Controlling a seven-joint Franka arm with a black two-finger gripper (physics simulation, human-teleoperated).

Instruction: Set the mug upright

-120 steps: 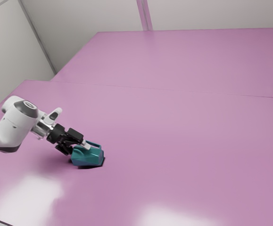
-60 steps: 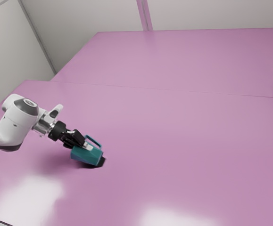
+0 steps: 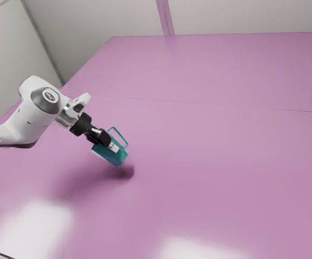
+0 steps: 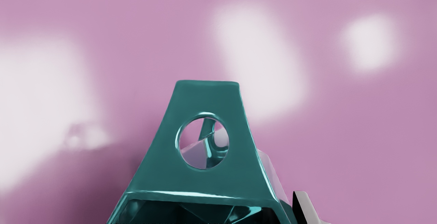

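The gripper holds the teal mug in the exterior view, lifted off the table, with its shadow on the surface below. The mug is tilted, its handle on the upper side facing the exterior view's right. In the wrist view the mug shows a teal face with a round hole, and a dark hollow at the bottom edge. One fingertip of the gripper lies beside it; the other finger is hidden there.
A pink table spreads under the arm, and another pink surface lies behind it. Grey walls stand at the back and at the exterior view's left.
My gripper has risen from the table and moved toward the exterior view's right, carrying the mug. The mug was lying on its side at first and now hangs tilted more steeply.
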